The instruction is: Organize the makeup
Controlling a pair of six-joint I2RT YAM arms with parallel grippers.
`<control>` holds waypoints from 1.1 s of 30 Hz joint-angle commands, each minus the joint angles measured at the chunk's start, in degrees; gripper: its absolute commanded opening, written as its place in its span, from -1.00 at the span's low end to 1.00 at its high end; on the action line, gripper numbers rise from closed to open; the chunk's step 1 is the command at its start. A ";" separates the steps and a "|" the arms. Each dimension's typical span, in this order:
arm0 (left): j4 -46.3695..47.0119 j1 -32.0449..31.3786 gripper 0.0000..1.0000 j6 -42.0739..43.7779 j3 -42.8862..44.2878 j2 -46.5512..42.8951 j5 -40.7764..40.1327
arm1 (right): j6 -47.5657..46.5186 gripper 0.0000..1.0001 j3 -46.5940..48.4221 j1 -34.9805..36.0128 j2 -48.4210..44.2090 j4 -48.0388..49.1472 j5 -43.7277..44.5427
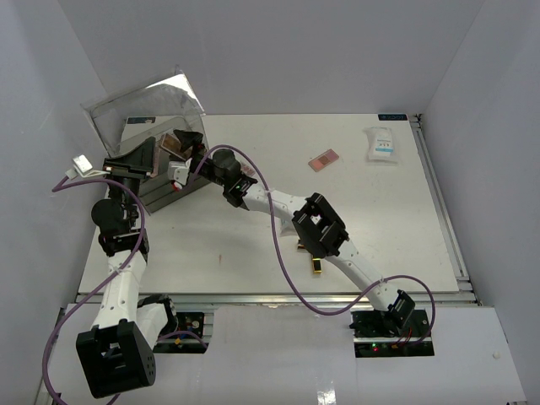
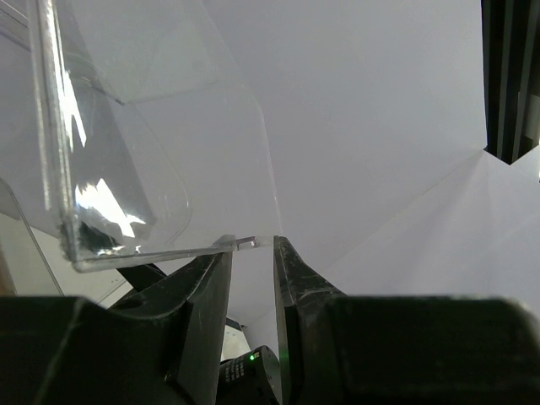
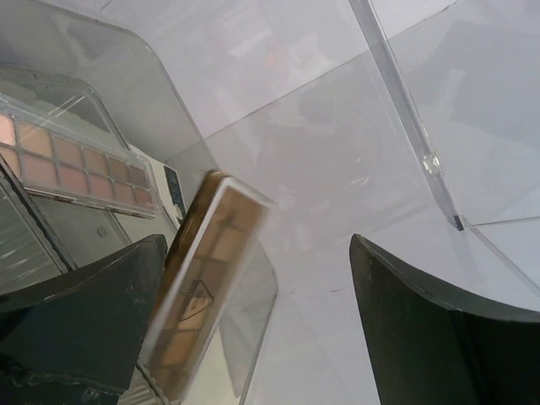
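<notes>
My right gripper [image 3: 257, 240] [image 1: 196, 160] stands open over the clear plastic box [image 1: 156, 126] at the back left. A gold-framed eyeshadow palette [image 3: 202, 287] is blurred and tilted beside its left finger, free of the right finger. A long pink-brown palette [image 3: 76, 164] lies inside the box. My left gripper [image 2: 251, 246] [image 1: 142, 167] is partly open at the box's clear edge [image 2: 169, 251]. On the table lie a small square palette [image 1: 323, 159], a white-blue sachet [image 1: 381, 144] and a black-and-gold lipstick tube [image 1: 316, 266], partly under my right arm.
The box's clear lid [image 1: 143, 101] stands open against the back left wall. White walls close in the table [image 1: 253, 245] on three sides. A metal rail [image 1: 443, 211] runs along the right edge.
</notes>
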 commanded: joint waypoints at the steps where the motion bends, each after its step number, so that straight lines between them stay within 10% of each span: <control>1: 1.91 0.21 -0.26 0.25 -0.15 -1.47 0.39 | 0.39 0.95 -1.64 -0.15 -3.81 1.60 -0.31; 14: 1.19 0.21 -0.26 0.54 0.66 -1.44 0.41 | -0.66 0.80 -27.00 2.72 -26.92 -3.28 -6.63; 24: 1.29 0.27 -0.26 0.39 0.94 -1.59 0.53 | -9.13 0.85 -21.07 0.60 -39.39 -67.17 -24.45; 33: 2.78 0.22 -0.25 -0.79 0.11 -1.47 0.36 | 5.40 0.95 -35.19 -18.24 -47.32 -69.94 -29.35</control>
